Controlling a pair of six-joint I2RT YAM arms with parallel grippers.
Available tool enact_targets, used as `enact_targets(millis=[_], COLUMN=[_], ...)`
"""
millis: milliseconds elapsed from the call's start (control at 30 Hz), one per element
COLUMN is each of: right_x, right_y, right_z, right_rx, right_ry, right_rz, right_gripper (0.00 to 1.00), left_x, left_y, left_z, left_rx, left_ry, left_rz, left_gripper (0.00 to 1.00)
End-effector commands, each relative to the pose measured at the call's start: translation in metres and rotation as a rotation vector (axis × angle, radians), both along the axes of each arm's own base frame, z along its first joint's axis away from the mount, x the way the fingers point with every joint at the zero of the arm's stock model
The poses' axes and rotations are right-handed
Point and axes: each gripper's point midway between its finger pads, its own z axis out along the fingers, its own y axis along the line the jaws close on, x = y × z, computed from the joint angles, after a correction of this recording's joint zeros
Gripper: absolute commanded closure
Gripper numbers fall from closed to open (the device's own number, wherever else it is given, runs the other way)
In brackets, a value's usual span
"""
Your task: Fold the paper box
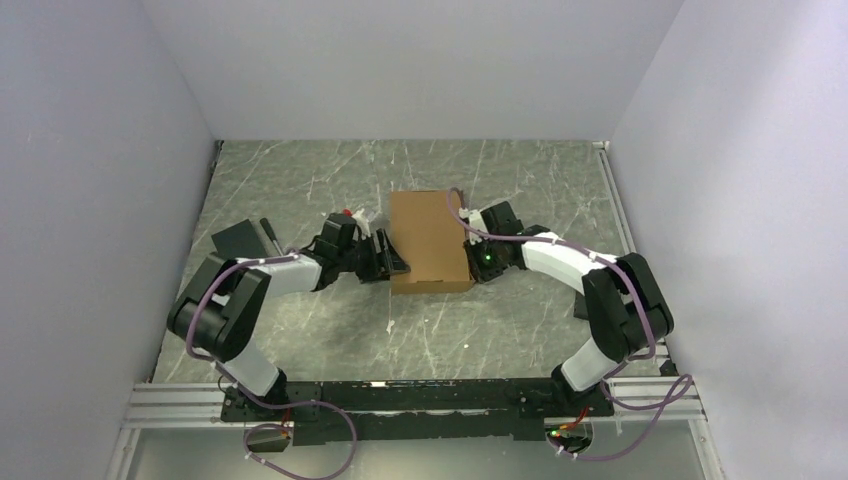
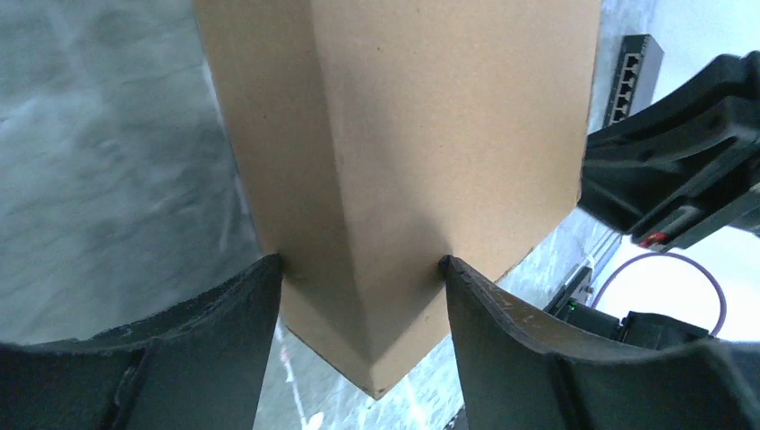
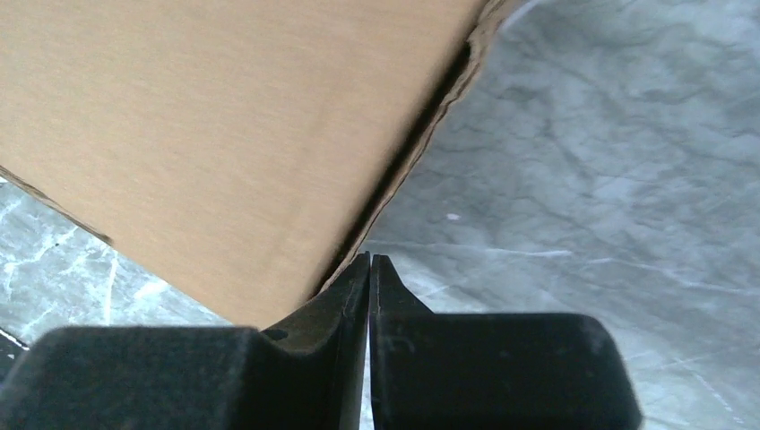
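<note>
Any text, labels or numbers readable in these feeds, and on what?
None readable.
The box is plain brown on every face shown, with no print or label.
The black device with a row of ports, in the left wrist view, shows no legible marking.

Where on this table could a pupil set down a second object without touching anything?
Bare marble lies between the paper box and the back wall, and between the box and the arm bases. It is crowded beside the box, where the left gripper and right gripper press in, and near the black pad.
</note>
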Motion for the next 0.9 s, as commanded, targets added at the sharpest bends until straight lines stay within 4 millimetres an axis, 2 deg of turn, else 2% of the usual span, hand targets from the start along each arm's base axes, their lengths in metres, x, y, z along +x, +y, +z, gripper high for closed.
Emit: enact_targets(millis=[0,133,200,367,467,633,733,867], right_x=[-0.006,0.002,0.008,0.034,0.039,0.039,0.035,0.021], right_y=[0.033,0.044,0.037,-0.019,-0.047,-0.068,-0.072,-0.050], right_z=[0.009,0.010,0.009,0.007,0.013,0.012,0.008,0.008], right_rx=[0.068,0.096,0.067,-0.100,-0.127,-0.160,-0.159,-0.048], right_ry=[-0.001,0.041,0.012,-0.098,-0.122,-0.121,-0.089,-0.022], right_rz=[-0.021,-0.077,-0.108,-0.232,-0.277,-0.305,-0.314,-0.264], right_gripper=[0.93,0.96,0.96,0.96,0.96,0.96,0.97,1.00], left_x=[-0.018,-0.030,-0.032,-0.028,-0.024,-0.020,-0.021,-0.024], left_y=[-0.038,-0.058,-0.061,-0.045,-0.034,-0.028,-0.030,-0.034], left_z=[-0.006,-0.008,-0.009,-0.011,-0.009,-0.002,0.003,0.006], left_rx=[-0.061,-0.074,-0.065,-0.027,-0.019,-0.041,-0.071,-0.099], left_ry=[0.008,0.013,0.016,0.026,0.023,0.019,0.010,0.023], left_rz=[-0.126,-0.161,-0.152,-0.015,0.069,0.144,0.141,0.135], left_gripper=[0.32,0.39,0.38,0.33,0.29,0.23,0.22,0.23])
